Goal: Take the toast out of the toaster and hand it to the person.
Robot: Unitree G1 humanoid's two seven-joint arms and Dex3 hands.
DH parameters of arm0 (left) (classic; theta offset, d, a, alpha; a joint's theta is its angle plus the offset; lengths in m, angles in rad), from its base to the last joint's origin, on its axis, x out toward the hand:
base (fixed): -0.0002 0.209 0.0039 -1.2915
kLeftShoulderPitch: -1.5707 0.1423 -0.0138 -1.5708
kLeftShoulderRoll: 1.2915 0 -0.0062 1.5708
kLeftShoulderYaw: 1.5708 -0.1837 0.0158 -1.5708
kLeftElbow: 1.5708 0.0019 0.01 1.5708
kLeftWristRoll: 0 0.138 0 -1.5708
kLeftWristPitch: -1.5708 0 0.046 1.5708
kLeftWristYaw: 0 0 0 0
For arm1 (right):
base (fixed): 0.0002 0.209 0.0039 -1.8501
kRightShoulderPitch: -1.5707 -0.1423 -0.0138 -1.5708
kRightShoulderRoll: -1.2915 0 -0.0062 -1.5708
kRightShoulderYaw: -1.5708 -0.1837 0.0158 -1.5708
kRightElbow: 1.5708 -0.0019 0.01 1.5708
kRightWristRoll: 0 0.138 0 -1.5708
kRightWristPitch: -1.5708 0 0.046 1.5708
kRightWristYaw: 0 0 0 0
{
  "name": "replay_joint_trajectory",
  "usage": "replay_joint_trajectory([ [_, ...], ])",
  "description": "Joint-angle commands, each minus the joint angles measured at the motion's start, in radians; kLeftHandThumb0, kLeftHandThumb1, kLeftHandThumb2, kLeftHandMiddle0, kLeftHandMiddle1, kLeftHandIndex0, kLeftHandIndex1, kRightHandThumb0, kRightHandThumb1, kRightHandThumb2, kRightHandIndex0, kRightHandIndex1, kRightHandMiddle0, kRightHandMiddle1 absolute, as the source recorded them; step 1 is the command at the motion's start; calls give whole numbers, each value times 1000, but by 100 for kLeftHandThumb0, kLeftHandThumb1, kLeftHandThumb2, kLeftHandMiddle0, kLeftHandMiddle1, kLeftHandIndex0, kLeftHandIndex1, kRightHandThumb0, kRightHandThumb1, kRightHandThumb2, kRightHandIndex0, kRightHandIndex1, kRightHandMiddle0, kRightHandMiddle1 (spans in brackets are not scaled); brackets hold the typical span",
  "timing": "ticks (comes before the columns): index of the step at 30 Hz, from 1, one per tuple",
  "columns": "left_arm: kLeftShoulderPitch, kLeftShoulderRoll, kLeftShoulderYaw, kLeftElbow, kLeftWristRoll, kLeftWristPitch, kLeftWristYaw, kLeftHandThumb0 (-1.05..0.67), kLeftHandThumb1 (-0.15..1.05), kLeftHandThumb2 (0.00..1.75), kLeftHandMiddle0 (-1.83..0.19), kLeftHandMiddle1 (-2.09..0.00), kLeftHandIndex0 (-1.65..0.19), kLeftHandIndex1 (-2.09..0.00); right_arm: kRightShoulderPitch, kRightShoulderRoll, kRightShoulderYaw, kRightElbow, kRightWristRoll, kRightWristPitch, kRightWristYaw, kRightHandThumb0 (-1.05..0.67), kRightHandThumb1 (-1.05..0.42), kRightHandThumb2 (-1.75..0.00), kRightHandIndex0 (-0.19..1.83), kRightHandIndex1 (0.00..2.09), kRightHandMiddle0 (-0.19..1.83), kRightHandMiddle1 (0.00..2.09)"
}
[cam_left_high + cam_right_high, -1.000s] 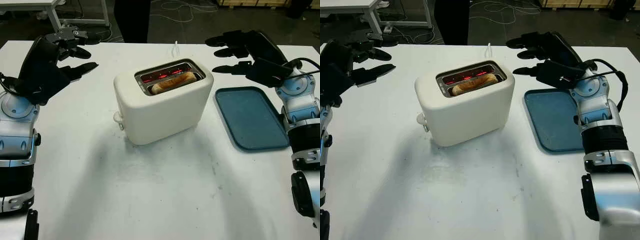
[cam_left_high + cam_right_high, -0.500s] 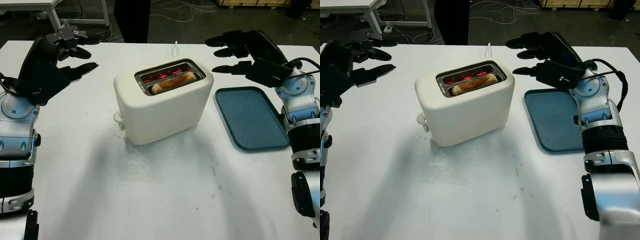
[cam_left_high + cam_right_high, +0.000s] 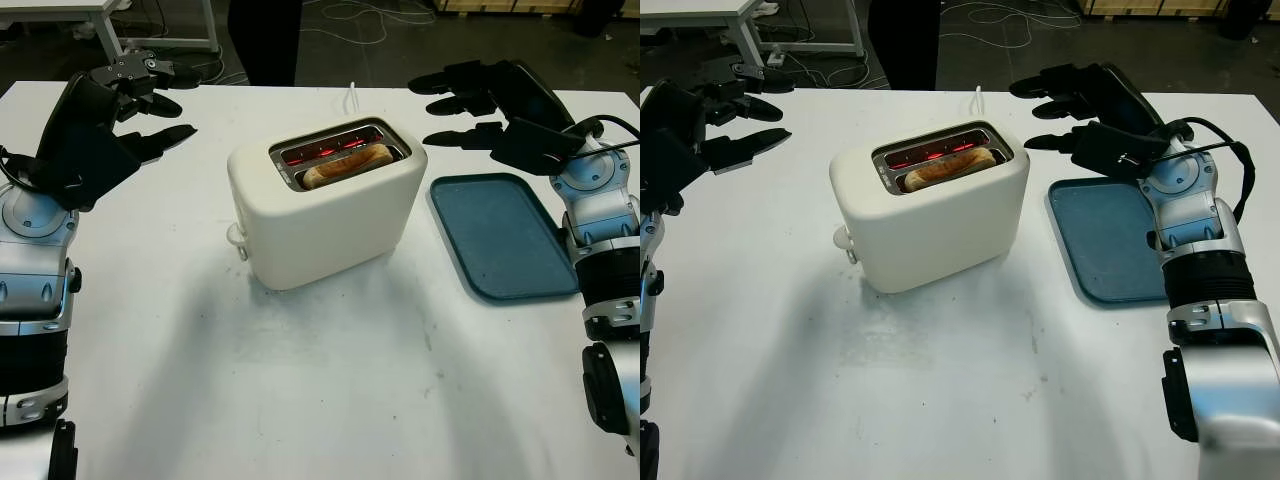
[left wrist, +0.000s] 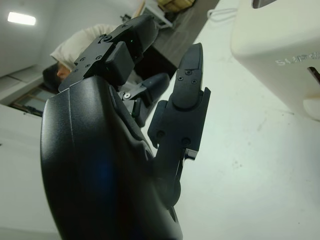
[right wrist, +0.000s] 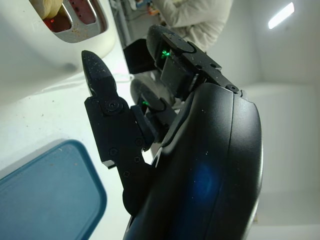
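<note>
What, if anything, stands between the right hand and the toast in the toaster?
Nothing visible does. The right hand, open, is up beside the toaster, above the table's far edge, and the toast sits exposed in the near slot, open from above.

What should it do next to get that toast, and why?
Probably bring the right hand over the toaster slot: the toast sits in the near slot, both hands are open, and the left hand looks a bit farther away.
</note>
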Motion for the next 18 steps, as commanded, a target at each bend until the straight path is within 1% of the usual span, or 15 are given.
replay_joint_trajectory([
  [1, -1, 4, 2, -10, -2, 11, -3, -27, 89, 13, -32, -99, -47, -54, -14, 3, 3, 3, 0, -15, -9, -28, -76, 0, 87, 2, 77, 0],
  [4, -2, -1, 6, -16, -7, 28, 0, -27, 89, 13, -33, -99, -47, -54, -14, 3, 6, 4, -2, -17, -10, -27, -76, 0, 87, 1, 77, 0],
  [8, -3, 5, 3, -14, -3, 27, -5, -27, 89, 13, -33, -98, -47, -55, -12, 3, 8, 2, 3, -4, -3, -28, -77, 0, 85, 1, 76, 0],
  [13, -6, 4, 1, -6, 0, 19, -5, -28, 89, 13, -33, -98, -46, -56, -10, -1, 7, 15, 1, -33, -9, -29, -77, 0, 87, 2, 77, 1],
  [18, -7, 6, -2, -7, 2, 20, -8, -26, 89, 13, -33, -98, -46, -56, -12, -2, 8, 20, 0, -32, -7, -32, -77, 0, 87, 1, 77, 1],
])
